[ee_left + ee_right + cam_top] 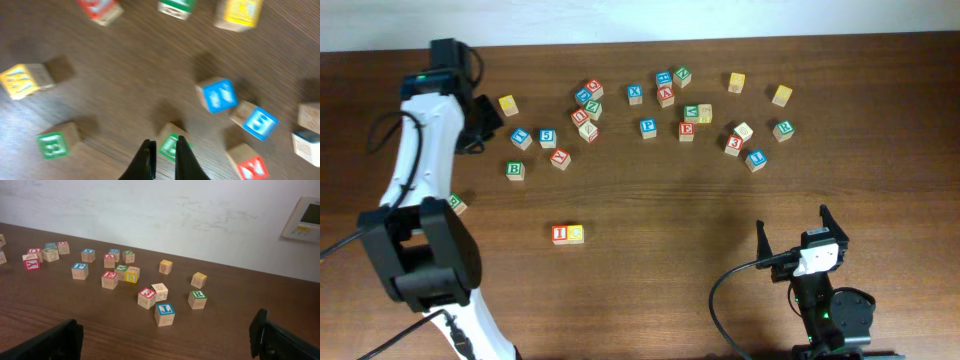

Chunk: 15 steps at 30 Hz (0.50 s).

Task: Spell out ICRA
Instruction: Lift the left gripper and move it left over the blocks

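Note:
A red "I" cube [560,234] and a yellow-faced cube [576,234] stand touching, side by side, at the front left of the table. The green "R" cube [782,130] [198,299] sits at the far right. In the middle of the scatter a red cube [666,96] appears to read "A". My left gripper [165,142] hangs over the far-left blocks, almost shut with nothing between its fingers; a green cube [170,146] lies on the table under it. My right gripper [792,220] [167,331] rests wide open near the front right, holding nothing.
Several loose letter cubes lie across the far half of the table, among them a blue cube [165,314], a red "3" [147,298], a yellow cube [507,104] and a green "B" [515,170]. The left wrist view is blurred.

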Tool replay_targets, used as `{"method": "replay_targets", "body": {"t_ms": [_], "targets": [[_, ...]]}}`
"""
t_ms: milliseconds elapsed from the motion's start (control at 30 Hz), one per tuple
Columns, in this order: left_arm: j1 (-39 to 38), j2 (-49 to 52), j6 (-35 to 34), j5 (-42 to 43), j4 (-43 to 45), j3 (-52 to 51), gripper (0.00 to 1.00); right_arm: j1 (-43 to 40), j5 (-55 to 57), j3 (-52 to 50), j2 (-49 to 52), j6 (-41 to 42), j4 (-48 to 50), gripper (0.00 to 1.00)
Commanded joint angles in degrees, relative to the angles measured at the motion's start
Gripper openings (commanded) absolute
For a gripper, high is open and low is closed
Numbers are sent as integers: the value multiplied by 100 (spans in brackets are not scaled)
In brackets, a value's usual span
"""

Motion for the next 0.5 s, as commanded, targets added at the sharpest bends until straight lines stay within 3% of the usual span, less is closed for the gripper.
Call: {"method": "replay_targets", "body": {"t_ms": [0,133,200,233,267,300,467], "targets": [[299,42,37,57,-72,52,9,-33,48,-28,-37,15,-33,98],[479,42,35,57,-107,50,4,-33,48,-28,-37,15,-33,98],[518,42,35,55,-155,50,6,-33,48,-28,-37,15,-33,98],[533,42,35,57,-188,50,15,-33,48,-28,-37,15,-33,98],[533,42,35,57,-219,50,43,-33,46,-28,-37,15,-33,98],[531,42,37,57,-229,50,99,-33,46,-28,-37,15,-33,98],[531,42,37,57,-227,50,99,-33,48,-28,-37,15,-33,98]]}}
